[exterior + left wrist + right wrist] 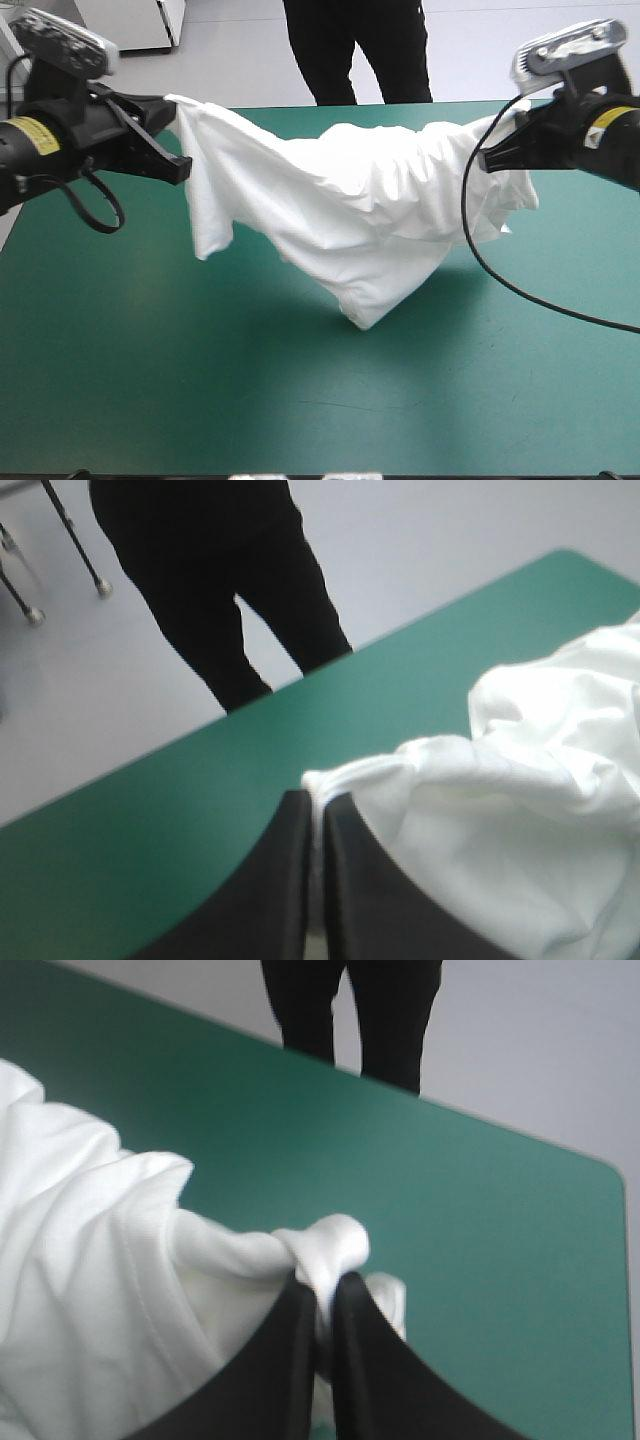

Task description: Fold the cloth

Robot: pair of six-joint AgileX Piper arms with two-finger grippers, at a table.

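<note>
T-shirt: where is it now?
High view: the T-shirt hangs above the middle of the table, strung between the left gripper and the right gripper.

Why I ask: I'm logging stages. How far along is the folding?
Done: the T-shirt is picked up, the left gripper and right gripper each shut on a bunched edge. In hand: it hangs stretched between them, its lowest tip near the teal-green table. Left: laying it flat and every fold.

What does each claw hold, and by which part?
Both hold the white short-sleeved T-shirt: the left claw pinches a bunched edge at one end, the right claw at the other.
</note>
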